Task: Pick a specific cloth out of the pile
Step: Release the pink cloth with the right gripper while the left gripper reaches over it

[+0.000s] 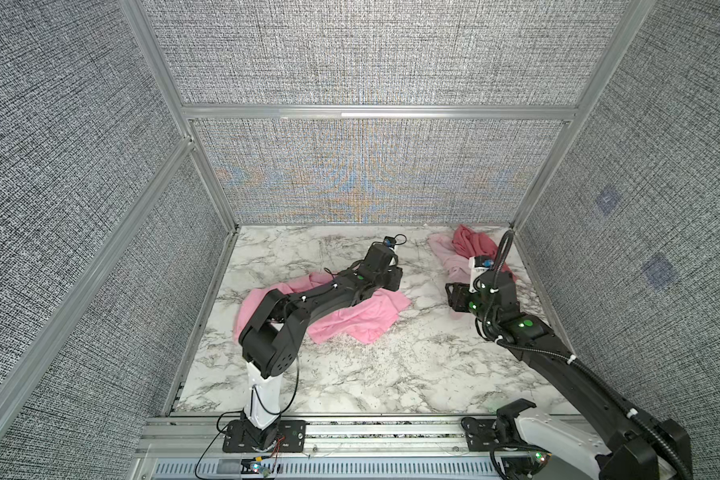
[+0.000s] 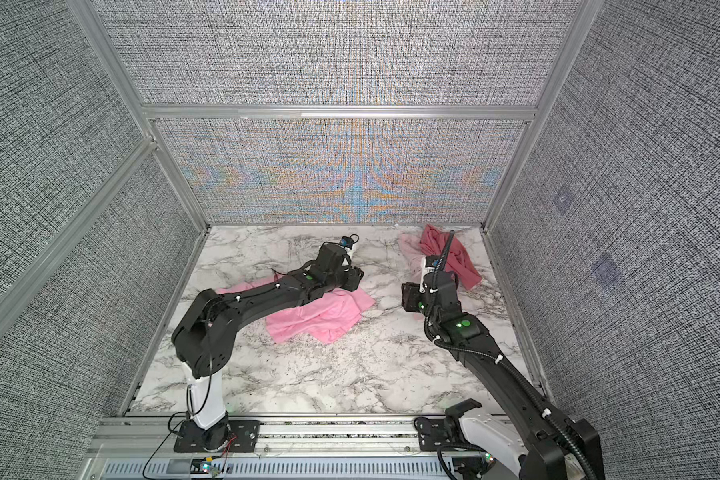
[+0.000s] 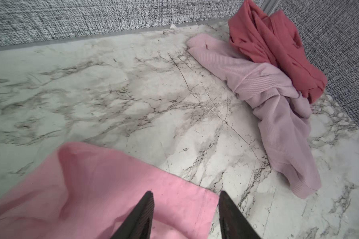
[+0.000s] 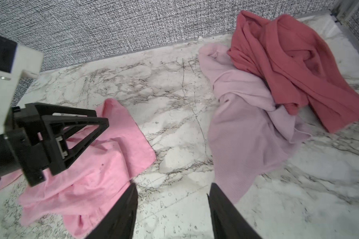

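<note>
The cloth [image 1: 350,318] lies crumpled, away from the pile [image 1: 468,245] at 1 o'clock. The left hand [image 3: 186,192] and right hand [image 4: 172,185] are loose, holding nothing.

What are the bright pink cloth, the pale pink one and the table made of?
Bright pink cloth: probably thin cotton, matte, softly creased. Pale pink cloth: fine ribs suggest a knit. Table: smooth marble pattern, real stone or print unclear.

Grey woven walls [image 1: 350,54], marble tabletop [image 1: 391,365]
</note>
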